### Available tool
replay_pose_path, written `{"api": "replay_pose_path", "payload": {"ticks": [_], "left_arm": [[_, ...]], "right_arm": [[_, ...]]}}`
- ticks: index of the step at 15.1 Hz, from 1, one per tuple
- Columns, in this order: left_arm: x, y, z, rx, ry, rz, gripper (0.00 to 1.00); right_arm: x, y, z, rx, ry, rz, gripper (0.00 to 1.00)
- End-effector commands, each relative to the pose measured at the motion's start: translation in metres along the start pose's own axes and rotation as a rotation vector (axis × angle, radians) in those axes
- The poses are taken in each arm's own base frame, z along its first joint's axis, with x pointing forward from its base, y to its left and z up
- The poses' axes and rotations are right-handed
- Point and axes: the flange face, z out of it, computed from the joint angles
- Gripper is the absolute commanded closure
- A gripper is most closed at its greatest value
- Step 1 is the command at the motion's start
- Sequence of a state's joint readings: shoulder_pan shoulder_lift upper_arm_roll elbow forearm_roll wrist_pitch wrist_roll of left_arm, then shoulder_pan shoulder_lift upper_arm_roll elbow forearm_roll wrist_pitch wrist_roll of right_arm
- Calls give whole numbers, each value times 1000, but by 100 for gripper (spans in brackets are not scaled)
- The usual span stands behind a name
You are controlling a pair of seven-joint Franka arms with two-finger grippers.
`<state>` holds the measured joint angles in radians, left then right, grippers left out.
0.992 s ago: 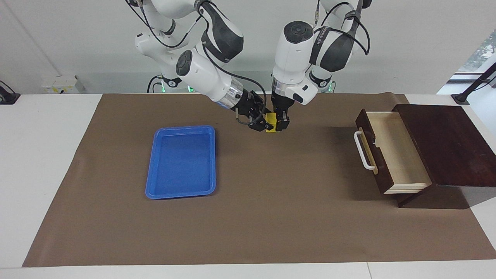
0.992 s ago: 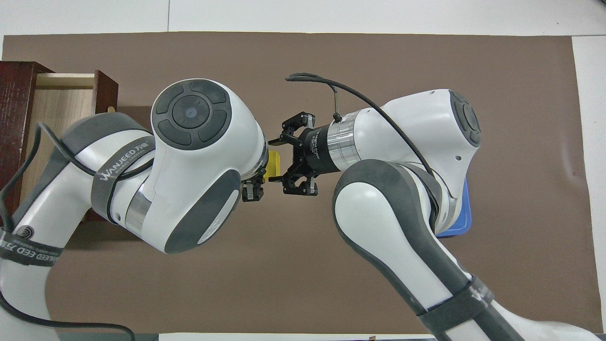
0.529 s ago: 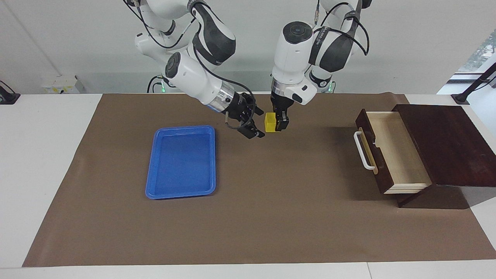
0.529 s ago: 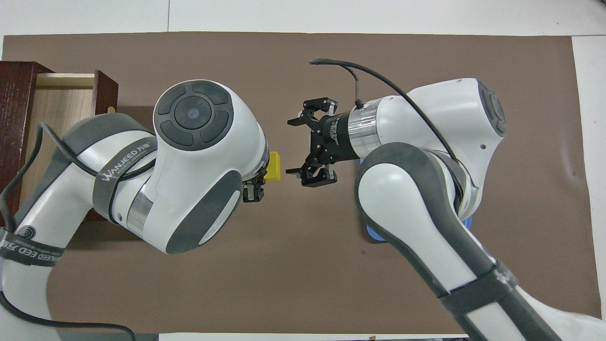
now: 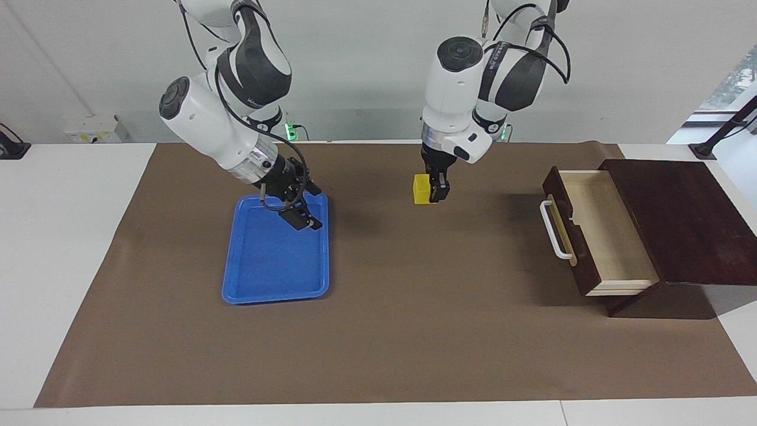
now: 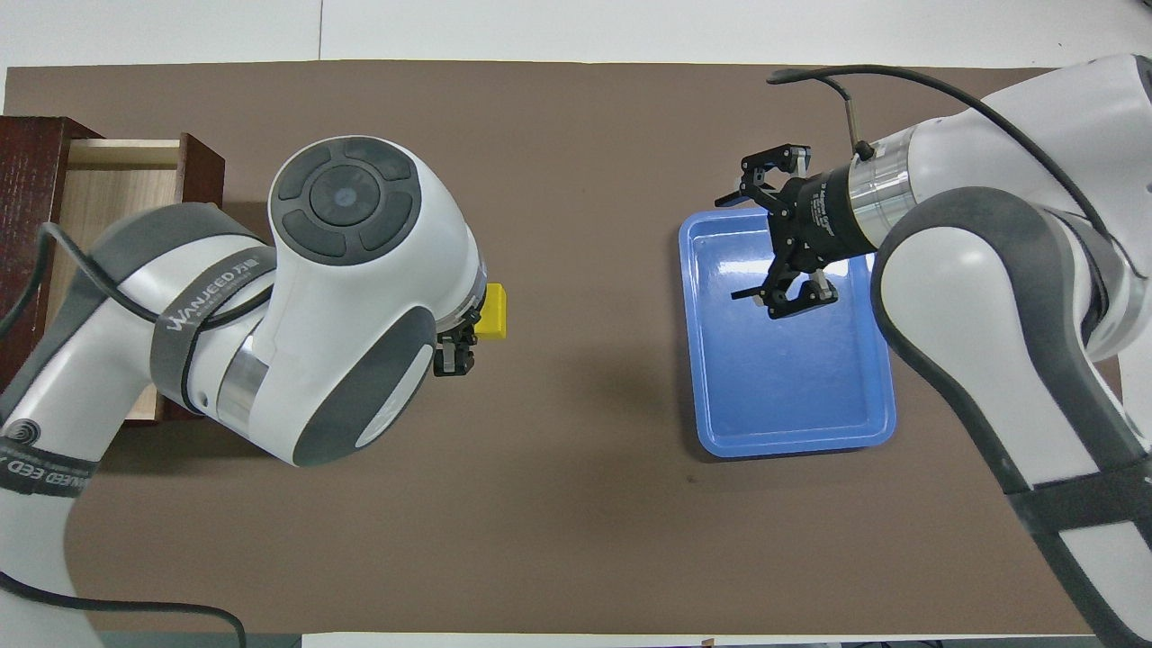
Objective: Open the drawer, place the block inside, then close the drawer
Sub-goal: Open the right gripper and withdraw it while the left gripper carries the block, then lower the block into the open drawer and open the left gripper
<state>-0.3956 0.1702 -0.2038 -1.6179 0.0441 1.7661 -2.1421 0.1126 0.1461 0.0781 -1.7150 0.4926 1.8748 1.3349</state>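
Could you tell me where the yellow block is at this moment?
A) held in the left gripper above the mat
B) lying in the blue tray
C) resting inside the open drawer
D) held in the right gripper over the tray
A: the left gripper is shut on the block above the brown mat, while the open right gripper hangs over the blue tray and the drawer holds nothing.

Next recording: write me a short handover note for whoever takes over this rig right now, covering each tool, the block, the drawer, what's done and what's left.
Left tool: shut on the yellow block, held in the air over the brown mat, mid-table.
Right tool: open and empty, over the blue tray.
Drawer: pulled open at the left arm's end of the table, pale interior showing nothing inside, white handle free.
Done: drawer opened, block gripped by the left arm.
Left: carry the block over the drawer, release it inside, push the drawer shut.
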Motion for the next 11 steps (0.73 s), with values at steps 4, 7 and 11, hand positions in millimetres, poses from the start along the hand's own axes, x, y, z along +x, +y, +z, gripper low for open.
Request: {"api": "replay_pose_path", "payload": {"ticks": [4, 7, 11], "left_arm": [[89, 37, -10, 11, 54, 65, 100], [157, 53, -20, 33, 56, 115, 100], [245, 70, -16, 39, 44, 176, 100]], "right_arm": [[51, 38, -49, -179, 130, -555, 0], [69, 54, -71, -247, 142, -775, 0], [63, 71, -92, -356, 202, -947, 0]]}}
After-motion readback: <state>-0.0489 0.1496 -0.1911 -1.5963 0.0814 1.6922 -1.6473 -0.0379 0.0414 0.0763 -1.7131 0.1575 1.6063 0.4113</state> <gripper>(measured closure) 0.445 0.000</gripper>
